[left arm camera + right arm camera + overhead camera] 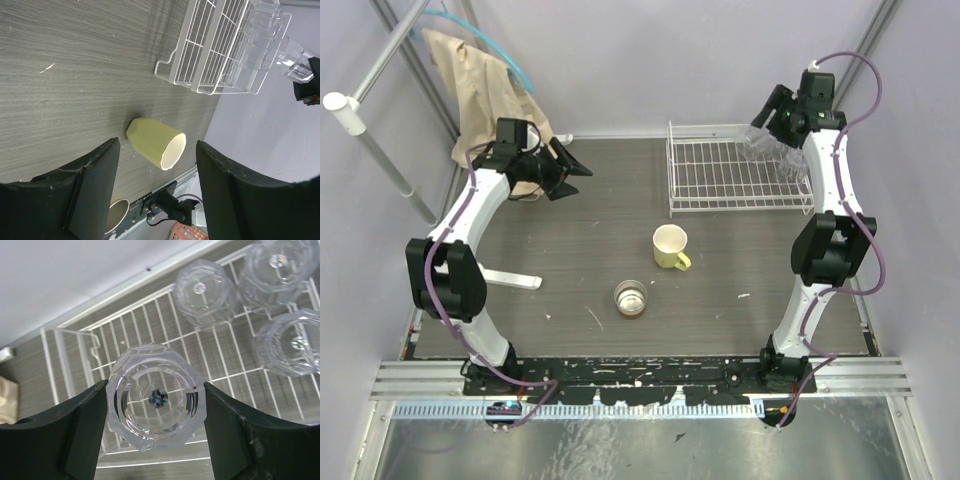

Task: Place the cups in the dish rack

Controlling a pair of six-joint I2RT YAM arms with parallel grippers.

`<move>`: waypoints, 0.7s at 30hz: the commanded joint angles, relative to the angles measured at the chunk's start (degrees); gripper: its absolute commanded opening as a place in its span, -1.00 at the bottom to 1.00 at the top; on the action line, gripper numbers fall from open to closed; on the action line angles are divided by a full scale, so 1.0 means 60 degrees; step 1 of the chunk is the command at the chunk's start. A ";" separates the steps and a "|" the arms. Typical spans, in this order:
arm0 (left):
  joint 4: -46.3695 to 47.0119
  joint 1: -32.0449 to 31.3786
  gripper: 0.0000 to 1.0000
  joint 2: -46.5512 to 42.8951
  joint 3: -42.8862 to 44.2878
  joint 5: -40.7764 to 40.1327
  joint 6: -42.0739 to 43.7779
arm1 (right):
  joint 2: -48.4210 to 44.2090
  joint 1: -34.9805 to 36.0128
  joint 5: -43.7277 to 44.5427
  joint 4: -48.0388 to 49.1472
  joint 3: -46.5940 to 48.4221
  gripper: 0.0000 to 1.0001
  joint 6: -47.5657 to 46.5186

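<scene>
A robotics lab cell: plain panel walls (650, 60) enclosed the table (570, 240); an aluminium mounting rail (880, 375) crossed the frame's bottom.

Tumbler (155, 405): clear and glossy, we see
Rack (720, 185): white coated wire
Mug (669, 246): smooth, matt
Table (590, 220): grey wood grain

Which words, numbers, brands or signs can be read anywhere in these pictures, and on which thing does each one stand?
No text can be read in any view.
Held tumbler in the right gripper: a small multicoloured spot at the centre of its base and raised marks beside it, both too blurred to read.
Yellow mug, metallic cup, dish rack: no lettering visible.
</scene>
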 commanded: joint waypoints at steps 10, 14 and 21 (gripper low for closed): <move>-0.0298 0.0017 0.39 0.0189 0.0258 0.0027 0.0243 | -0.0302 0.0068 0.1993 -0.0183 -0.0180 -0.45 -0.1526; -0.0292 0.0017 0.39 0.0255 0.0326 0.0037 0.0222 | 0.0025 0.0144 0.2534 -0.0262 -0.0030 -0.45 -0.1874; -0.0359 0.0024 0.39 0.0396 0.0406 -0.0007 0.0294 | 0.0668 0.0269 0.3080 -0.0399 0.0555 -0.45 -0.2156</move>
